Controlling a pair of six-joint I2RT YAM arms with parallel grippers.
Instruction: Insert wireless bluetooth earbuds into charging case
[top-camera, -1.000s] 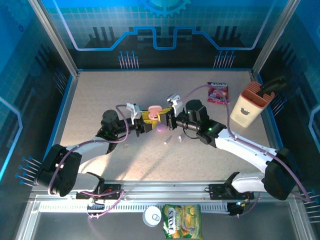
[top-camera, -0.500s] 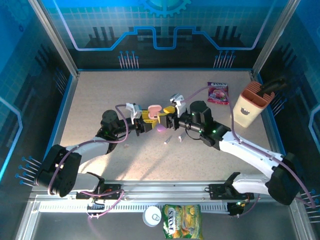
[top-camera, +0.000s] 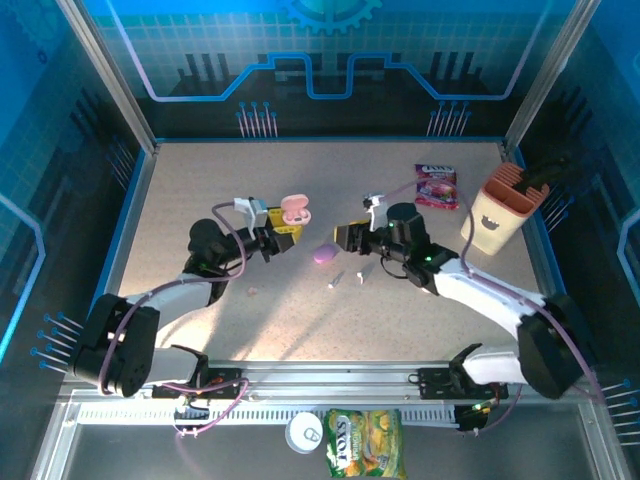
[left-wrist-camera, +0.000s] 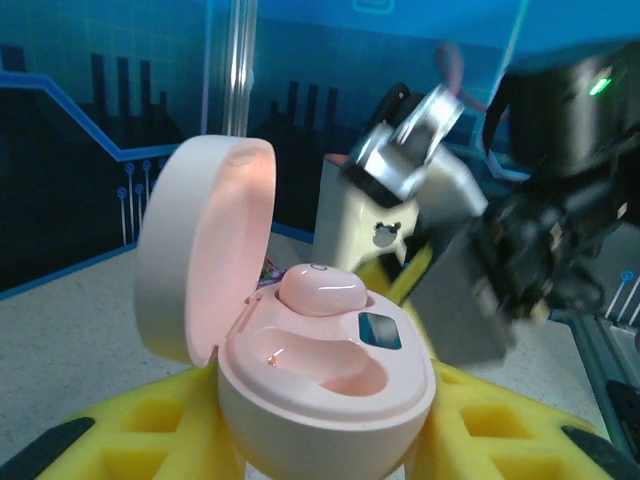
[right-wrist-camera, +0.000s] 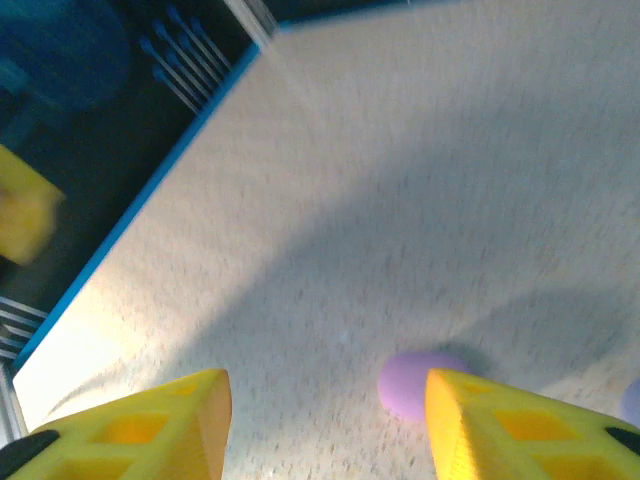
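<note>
We see one pink earbud sitting in the open case.
Left gripper pinches that case; right gripper stands spread, empty.

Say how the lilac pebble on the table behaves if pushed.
The small lilac rounded plastic pebble looks smooth and domed, so it would probably skid or spin rather than tip. Small, so likely light; a grip may slip off its curve.

In the left wrist view we see the pink case cut off by the lower edge, and the right arm behind it is blurred. In the right wrist view a lilac case is partly hidden behind a yellow finger. On the table, the small pieces are too small to tell.
</note>
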